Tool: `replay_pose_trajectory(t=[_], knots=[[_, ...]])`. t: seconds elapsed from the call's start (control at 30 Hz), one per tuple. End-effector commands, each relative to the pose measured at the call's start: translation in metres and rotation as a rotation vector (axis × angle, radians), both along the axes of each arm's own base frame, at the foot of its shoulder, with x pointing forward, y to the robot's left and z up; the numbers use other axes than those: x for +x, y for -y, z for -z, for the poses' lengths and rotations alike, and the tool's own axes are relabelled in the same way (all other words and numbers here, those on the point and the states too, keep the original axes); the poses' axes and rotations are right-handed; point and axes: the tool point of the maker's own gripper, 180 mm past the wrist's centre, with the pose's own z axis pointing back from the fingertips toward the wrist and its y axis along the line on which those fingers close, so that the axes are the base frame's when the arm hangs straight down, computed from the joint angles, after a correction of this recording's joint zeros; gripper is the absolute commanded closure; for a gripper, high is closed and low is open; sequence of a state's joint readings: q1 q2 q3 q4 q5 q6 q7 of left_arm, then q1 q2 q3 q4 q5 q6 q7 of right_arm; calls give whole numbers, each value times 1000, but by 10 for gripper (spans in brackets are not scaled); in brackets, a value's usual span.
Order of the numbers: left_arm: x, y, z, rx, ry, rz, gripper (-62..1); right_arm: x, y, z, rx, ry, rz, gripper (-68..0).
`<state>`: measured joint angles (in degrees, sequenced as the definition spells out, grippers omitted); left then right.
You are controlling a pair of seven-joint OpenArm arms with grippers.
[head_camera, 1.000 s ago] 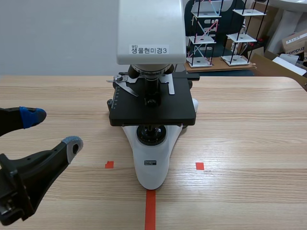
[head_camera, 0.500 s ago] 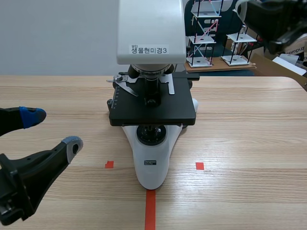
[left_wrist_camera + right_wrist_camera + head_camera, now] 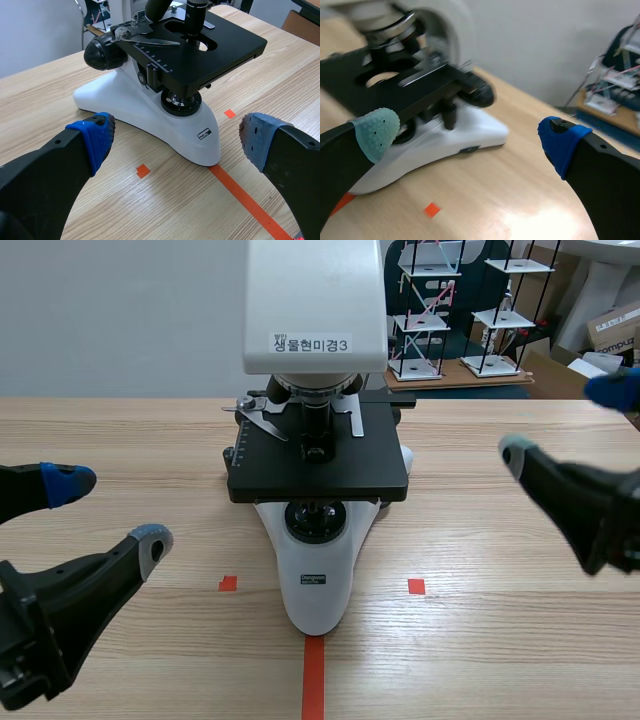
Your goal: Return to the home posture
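Jaws wide, well clear of microscope point(image 3: 316, 590)

A lab: microscope point(image 3: 316, 585) on a wooden table point(image 3: 500, 660).

A: What stands on the wooden tabletop point(image 3: 500, 660)?
B: A big white microscope point(image 3: 316, 440). It has a flat black stage point(image 3: 320, 478) in the middle and a label point(image 3: 311, 343) on its white head.
A: Where is its foot?
B: On the end of the red tape line point(image 3: 314, 685), between two little red squares.
A: And far behind?
B: Small white racks point(image 3: 425, 310) and a brown box point(image 3: 615, 318).
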<state>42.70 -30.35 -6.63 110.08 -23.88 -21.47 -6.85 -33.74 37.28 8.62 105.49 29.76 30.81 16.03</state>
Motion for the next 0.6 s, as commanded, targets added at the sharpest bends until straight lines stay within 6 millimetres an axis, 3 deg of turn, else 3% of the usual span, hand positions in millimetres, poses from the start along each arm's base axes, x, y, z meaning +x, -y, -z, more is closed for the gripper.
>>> replay_pose_trajectory(t=[0.0, 0.13, 0.33, 0.57], knots=[[0, 0, -4, -9, 11, 1, -527, -6, -6, 0, 12, 7, -23, -625], [0, 0, -4, -9, 11, 1, -527, -26, -12, 20, -19, -23, -36, -633], [0, 0, -4, -9, 11, 1, -527, -48, -19, 33, -46, -24, -63, -633], [0, 0, -4, -10, 12, 1, -527, -54, -23, 29, -2, -2, -63, -633]])
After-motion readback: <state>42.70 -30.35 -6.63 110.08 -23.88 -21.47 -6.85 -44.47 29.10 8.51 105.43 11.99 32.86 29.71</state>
